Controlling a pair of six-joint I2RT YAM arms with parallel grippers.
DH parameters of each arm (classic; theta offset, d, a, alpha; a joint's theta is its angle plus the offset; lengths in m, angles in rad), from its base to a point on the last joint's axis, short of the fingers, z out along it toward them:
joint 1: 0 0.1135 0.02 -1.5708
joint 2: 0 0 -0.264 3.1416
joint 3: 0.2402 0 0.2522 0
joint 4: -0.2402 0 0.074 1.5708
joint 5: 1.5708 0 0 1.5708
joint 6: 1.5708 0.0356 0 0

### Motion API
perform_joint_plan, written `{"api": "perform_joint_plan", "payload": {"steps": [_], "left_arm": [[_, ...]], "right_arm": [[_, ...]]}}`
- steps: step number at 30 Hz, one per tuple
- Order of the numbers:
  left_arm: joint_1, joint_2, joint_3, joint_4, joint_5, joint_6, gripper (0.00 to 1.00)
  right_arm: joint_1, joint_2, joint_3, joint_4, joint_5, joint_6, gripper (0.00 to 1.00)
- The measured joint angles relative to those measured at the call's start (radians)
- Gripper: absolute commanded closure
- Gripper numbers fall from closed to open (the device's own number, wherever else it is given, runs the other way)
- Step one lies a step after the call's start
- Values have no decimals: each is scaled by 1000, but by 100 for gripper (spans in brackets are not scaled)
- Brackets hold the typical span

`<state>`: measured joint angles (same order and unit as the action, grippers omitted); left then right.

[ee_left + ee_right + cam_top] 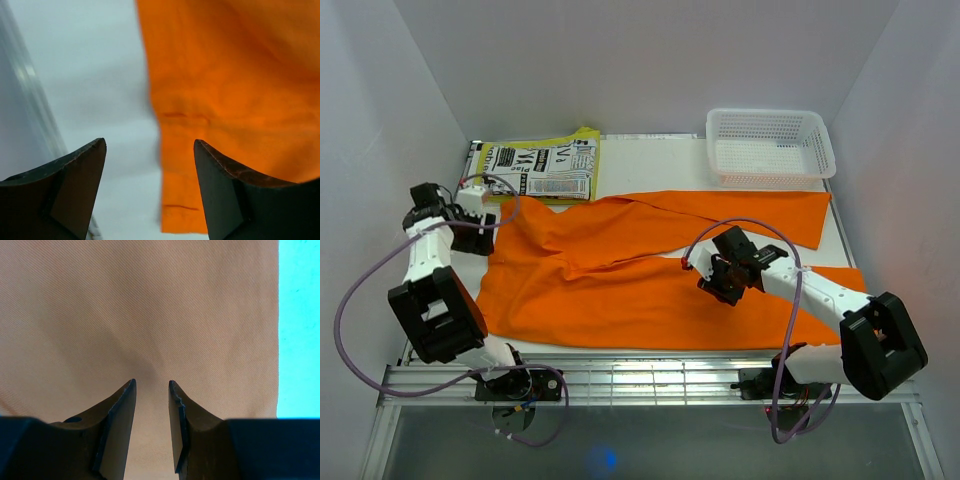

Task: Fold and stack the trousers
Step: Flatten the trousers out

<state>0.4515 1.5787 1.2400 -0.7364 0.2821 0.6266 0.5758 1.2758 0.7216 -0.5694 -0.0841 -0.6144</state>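
Orange trousers (620,295) lie spread flat across the table, waist end to the left and both legs running right. My left gripper (480,238) is at the waist end's left edge. In the left wrist view it (150,144) is wide open, with the edge of the orange cloth (225,90) running between the fingers and the right finger over the fabric. My right gripper (713,280) hovers low over the middle of the trousers. In the right wrist view it (151,383) is open a narrow gap over the cloth (150,305), which looks tan there and dimples just ahead of the tips.
A folded garment with black-and-white print and a yellow edge (542,160) lies at the back left. A white mesh basket (770,145) stands at the back right. Bare table (85,75) shows left of the waist, and a strip (299,330) right of the cloth.
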Motion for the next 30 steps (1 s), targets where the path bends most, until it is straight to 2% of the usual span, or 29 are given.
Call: {"api": "perform_joint_plan", "payload": {"steps": [3,6,7,10,11,14,15,17,20,23,24,25,28,30], "left_arm": [[-7,-103,-182,-27,42,24,21],[-15,-126,-328,-23,47,33,32],[-12,-126,-372,-13,40,37,41],[7,-130,-454,12,5,54,57],[20,-138,-462,27,-5,57,68],[84,-143,-475,49,-12,80,82],[113,-143,-475,48,-6,91,94],[177,-143,-475,45,14,122,100],[287,-143,-472,34,16,185,100],[383,-121,-438,0,-16,254,89],[404,-109,-419,-23,-27,277,82],[415,-97,-397,-50,-37,294,61],[423,-83,-283,-192,20,358,30],[412,-91,-188,-253,84,373,26]], "right_arm": [[-7,28,0,-2,9,0,62],[-13,63,-3,-7,15,0,62],[-14,70,-6,-8,17,0,62],[-18,84,-13,-23,22,-2,62],[-18,88,-13,-29,23,-3,62],[-19,96,-13,-40,22,-3,62],[-19,97,-12,-43,21,-3,62],[-19,104,-5,-59,8,-3,62],[-18,116,14,-94,-12,-4,62],[-19,123,48,-137,-35,-10,62],[-19,122,63,-149,-43,-15,62],[-20,119,77,-158,-48,-19,62],[-33,101,120,-175,-55,-38,62],[-57,89,148,-184,-56,-51,62]]}}
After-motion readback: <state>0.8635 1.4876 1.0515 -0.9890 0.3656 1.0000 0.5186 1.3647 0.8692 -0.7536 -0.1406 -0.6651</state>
